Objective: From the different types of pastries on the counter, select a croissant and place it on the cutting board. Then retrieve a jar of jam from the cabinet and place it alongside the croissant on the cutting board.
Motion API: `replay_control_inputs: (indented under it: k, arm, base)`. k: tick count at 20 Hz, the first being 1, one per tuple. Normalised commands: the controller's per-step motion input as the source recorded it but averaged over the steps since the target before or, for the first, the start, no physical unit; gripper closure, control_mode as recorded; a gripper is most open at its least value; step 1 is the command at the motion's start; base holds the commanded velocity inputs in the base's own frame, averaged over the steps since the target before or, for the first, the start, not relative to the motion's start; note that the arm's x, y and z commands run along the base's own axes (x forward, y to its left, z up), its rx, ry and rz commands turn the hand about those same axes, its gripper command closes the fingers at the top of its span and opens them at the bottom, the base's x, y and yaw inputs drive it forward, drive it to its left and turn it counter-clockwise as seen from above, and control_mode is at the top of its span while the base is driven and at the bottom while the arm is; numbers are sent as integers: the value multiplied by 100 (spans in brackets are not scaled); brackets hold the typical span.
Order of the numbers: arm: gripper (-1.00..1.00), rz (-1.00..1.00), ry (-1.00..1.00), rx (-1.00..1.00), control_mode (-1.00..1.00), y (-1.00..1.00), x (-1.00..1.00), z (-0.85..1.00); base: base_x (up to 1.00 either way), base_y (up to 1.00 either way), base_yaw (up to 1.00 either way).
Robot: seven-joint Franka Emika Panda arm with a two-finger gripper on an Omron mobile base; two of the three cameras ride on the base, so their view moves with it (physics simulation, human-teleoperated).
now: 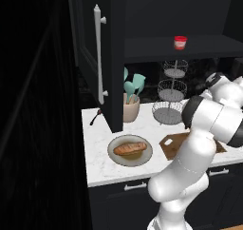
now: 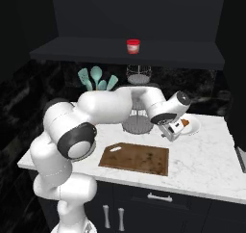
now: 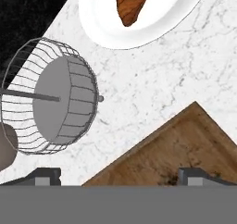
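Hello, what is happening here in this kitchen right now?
A white robot arm reaches over the counter with its gripper open and empty, near the croissant on a white plate. The cutting board is bare. The jar of jam stands on the cabinet shelf, whose door is open. A long loaf lies on a grey plate.

Tiered wire basket stand (image 1: 171, 93) beside a beige crock of teal utensils (image 1: 131, 98), round white plate (image 3: 152, 19).
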Motion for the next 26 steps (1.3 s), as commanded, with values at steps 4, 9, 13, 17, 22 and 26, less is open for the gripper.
replay_control_inputs:
  k: [4, 9, 13, 17, 22, 26]
  arm:
    - [-100, 0, 0, 0, -100, -40, 46, -24]
    - [-100, 0, 0, 0, -100, -24, 42, -1]
    - [-100, 0, 0, -1, -100, -9, 43, -26]
    - [-100, 0, -2, -5, -100, 0, 33, -71]
    - [-100, 0, -7, -3, -100, -6, 21, -27]
    - [-100, 0, 0, -5, -100, -6, 19, 0]
  base:
    - [0, 0, 0]
    - [0, 0, 0]
    - [0, 0, 0]
    - [0, 0, 0]
    - [0, 0, 0]
    - [0, 0, 0]
